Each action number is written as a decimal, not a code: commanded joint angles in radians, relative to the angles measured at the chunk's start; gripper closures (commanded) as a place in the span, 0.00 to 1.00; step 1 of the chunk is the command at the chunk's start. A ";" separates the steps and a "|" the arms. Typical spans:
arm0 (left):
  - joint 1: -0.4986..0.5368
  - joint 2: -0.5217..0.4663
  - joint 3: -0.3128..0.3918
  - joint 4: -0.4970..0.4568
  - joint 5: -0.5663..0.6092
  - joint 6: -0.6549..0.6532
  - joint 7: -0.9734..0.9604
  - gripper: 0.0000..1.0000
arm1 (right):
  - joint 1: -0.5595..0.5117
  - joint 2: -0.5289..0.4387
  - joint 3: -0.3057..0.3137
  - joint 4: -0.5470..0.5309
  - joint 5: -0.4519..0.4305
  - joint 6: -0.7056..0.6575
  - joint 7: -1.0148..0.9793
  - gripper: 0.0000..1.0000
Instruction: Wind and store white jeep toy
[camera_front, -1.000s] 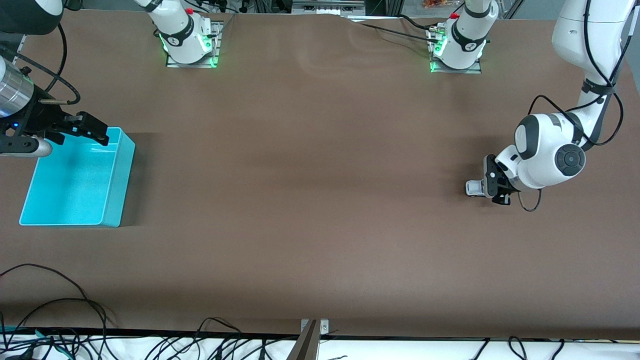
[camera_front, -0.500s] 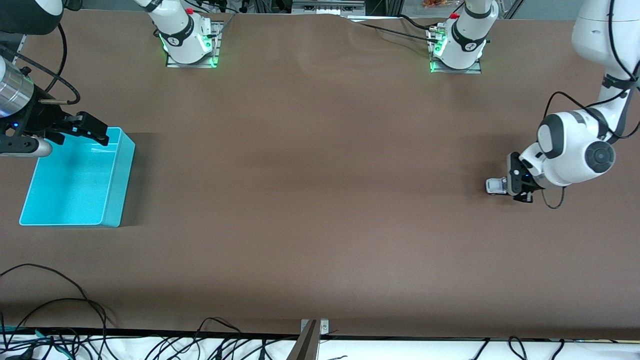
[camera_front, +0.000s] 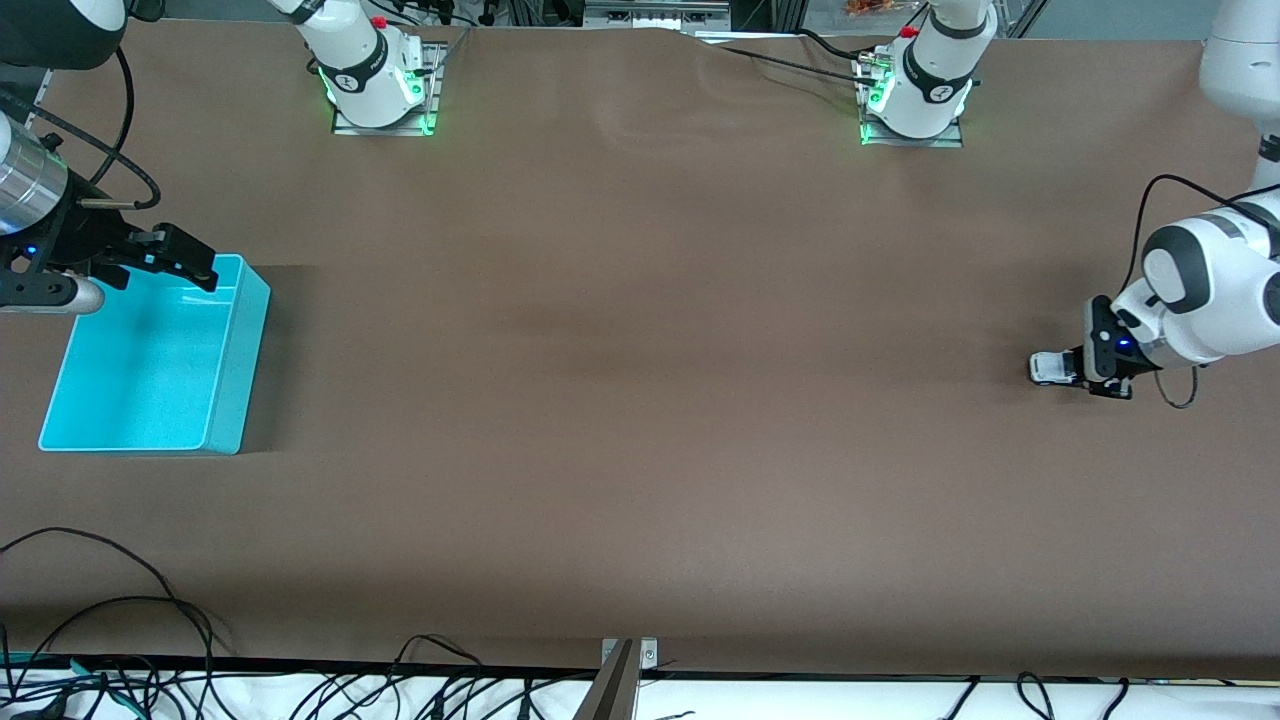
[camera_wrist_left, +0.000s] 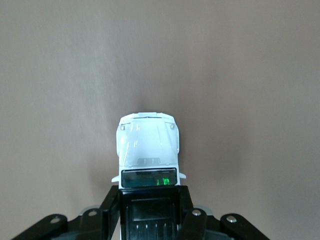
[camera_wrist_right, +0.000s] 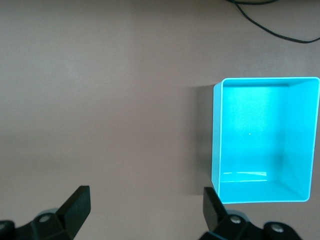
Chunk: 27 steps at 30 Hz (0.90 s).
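**Jeep dragged toward the left arm's end**

Your left gripper has been pulling the white jeep toy along the bench toward the left arm's end, jaws clamping its black rear. Your right gripper is waiting over the turquoise bin, jaws standing wide apart.

1. The table is covered in a matt brown sheet, smooth, with faint ripples at the top centre of the front view.
2. The white jeep toy looks like glossy white plastic, with a shiny dark windscreen.
3. The turquoise bin is smooth, glossy plastic.
4. The arm shells are glossy white; the gripper parts matt black.
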 joint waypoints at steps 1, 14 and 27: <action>0.058 0.036 -0.004 0.030 0.028 -0.007 0.075 0.97 | 0.000 0.004 -0.001 0.017 0.011 -0.014 0.003 0.00; 0.141 0.078 -0.004 0.087 0.026 -0.007 0.136 0.97 | 0.000 0.004 -0.001 0.017 0.011 -0.014 0.003 0.00; 0.130 0.073 -0.009 0.159 0.011 -0.102 0.109 0.00 | 0.000 0.004 -0.001 0.017 0.011 -0.014 0.003 0.00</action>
